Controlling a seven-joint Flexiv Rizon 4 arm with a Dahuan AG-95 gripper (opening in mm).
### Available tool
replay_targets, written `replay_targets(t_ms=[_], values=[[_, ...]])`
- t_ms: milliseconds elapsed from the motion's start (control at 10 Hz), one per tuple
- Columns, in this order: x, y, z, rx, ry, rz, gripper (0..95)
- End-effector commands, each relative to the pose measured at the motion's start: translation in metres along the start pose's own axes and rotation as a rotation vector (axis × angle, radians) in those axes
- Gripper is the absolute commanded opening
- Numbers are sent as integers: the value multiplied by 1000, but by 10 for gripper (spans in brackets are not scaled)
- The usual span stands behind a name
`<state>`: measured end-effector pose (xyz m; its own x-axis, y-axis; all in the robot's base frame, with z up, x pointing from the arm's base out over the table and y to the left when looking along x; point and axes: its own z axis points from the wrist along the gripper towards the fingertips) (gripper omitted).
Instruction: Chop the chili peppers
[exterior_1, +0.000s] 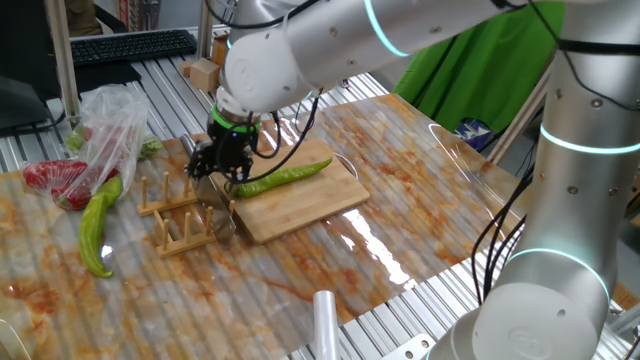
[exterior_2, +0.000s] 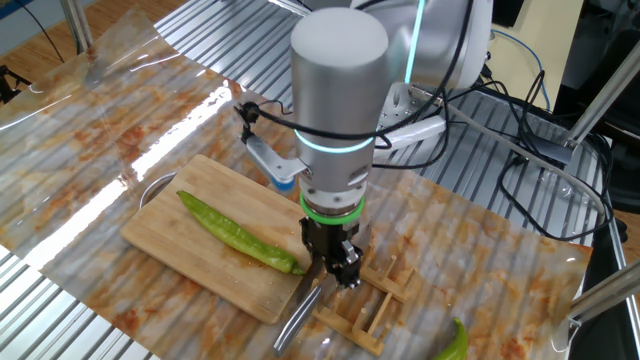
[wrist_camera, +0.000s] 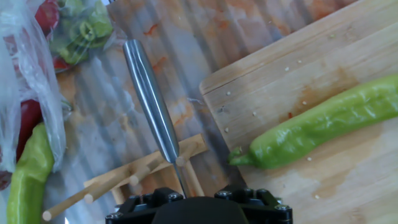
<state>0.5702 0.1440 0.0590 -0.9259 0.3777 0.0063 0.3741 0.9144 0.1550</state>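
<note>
One cutting board (exterior_1: 300, 205) fills your mid-table; lying across it, a long glossy green chili pepper (exterior_1: 285, 178), whole, stem toward the wooden rack (exterior_1: 185, 218). Your gripper (exterior_1: 216, 178) hovers over the steel knife handle (wrist_camera: 149, 102); jaw state I can't tell.

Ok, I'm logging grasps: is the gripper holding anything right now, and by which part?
Cannot be told. The gripper is down at the knife on the wooden rack, but its fingertips are hidden.

fixed views: opposite table sides, both on pale bamboo cutting board (exterior_1: 295, 203) | my hand view: straight down, close, board (wrist_camera: 311, 118) too
</note>
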Motion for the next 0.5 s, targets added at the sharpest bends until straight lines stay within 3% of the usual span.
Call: replay_targets(t_ms=[100,500], values=[[1,0,6,0,-5,1,570],[-2,0,19,-1,-11,-13,570]])
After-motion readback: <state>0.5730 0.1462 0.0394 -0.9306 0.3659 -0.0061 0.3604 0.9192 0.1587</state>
